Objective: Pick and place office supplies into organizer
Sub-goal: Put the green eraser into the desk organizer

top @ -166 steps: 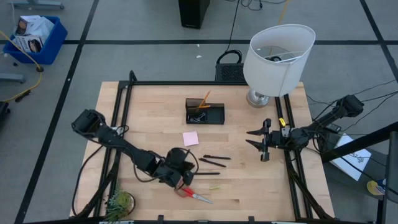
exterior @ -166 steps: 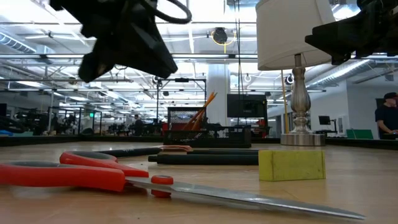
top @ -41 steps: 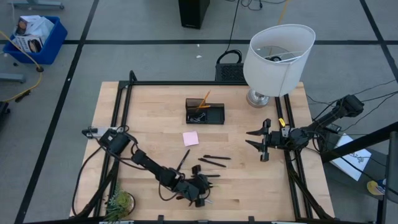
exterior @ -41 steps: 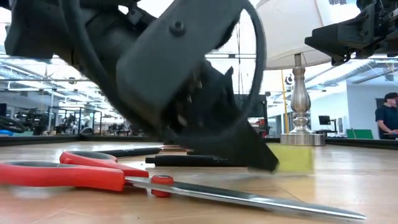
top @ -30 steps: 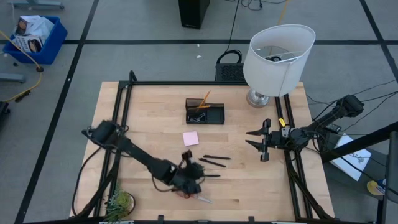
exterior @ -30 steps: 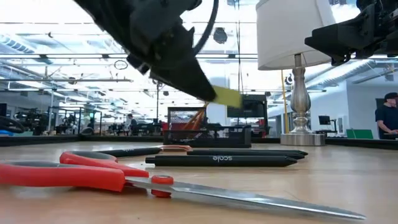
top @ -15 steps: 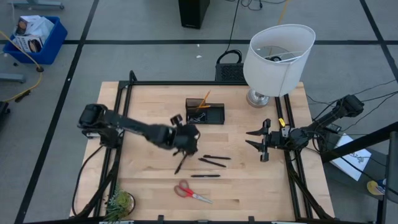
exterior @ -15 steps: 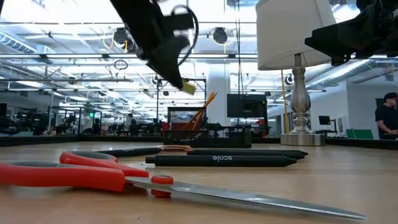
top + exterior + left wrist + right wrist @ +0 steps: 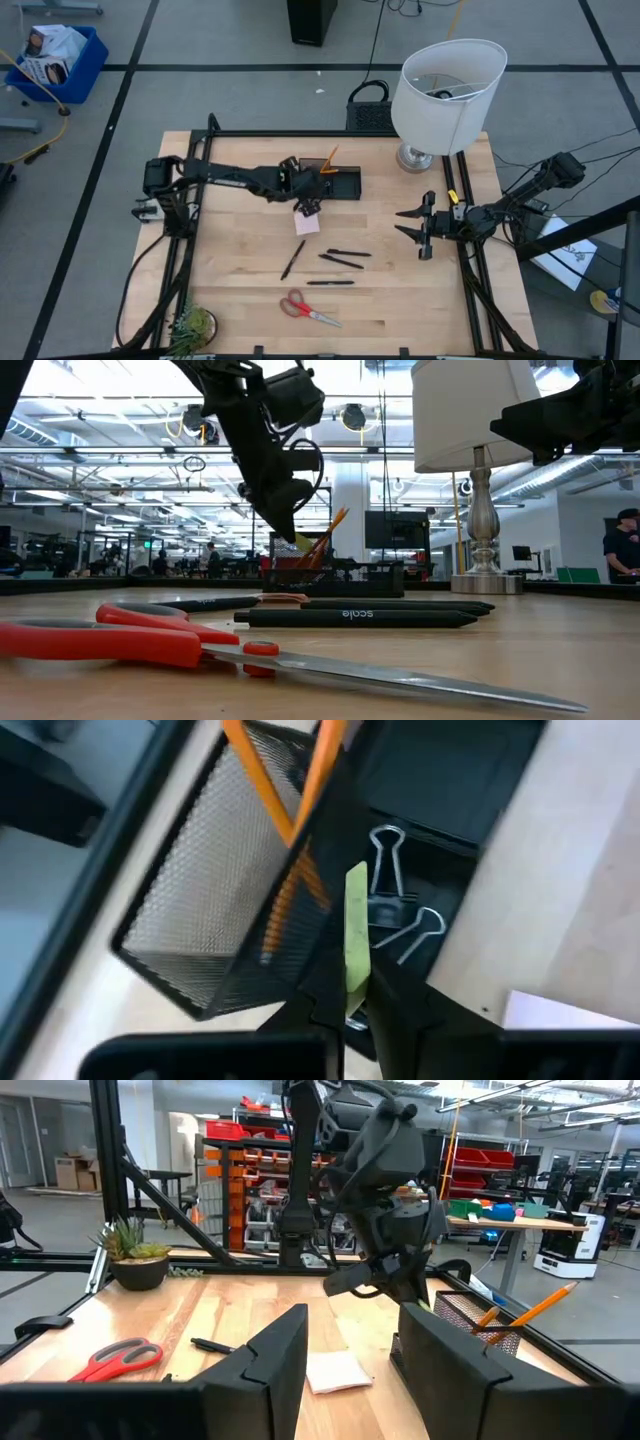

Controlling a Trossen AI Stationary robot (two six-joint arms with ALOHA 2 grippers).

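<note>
Landmark: the organizer (image 9: pixel 330 180), toward the far side of the counter (image 9: pixel 230 250).

Nearest the front edge of the counter, well apart from the organizer: the scissors (image 9: pixel 308 308), red handles, blades shut, flat on the wood. Farther in, between scissors and organizer: black pens (image 9: pixel 342 259) scattered flat, one of them lying at an angle (image 9: pixel 293 258).

Just in front of the organizer: the pink note pad (image 9: pixel 307 222), partly covered from above by the left claw (image 9: pixel 311 204).

Left claw hangs over the organizer's front edge, fingers clamped on a small yellow-green eraser (image 9: pixel 355 940). In the left wrist view the eraser stands edge-on above the low tray, not touching it. Binder clips (image 9: pixel 395 910) lie in that tray. Two orange pencils (image 9: pixel 290 780) lean in the mesh cup section.

Right claw (image 9: pixel 412 226) waits to the right of the organizer, above the counter, fingers apart, holding nothing.

Hard to make out: the eraser is not discernible from above; pencil tips are cut off in the left wrist view.
</note>
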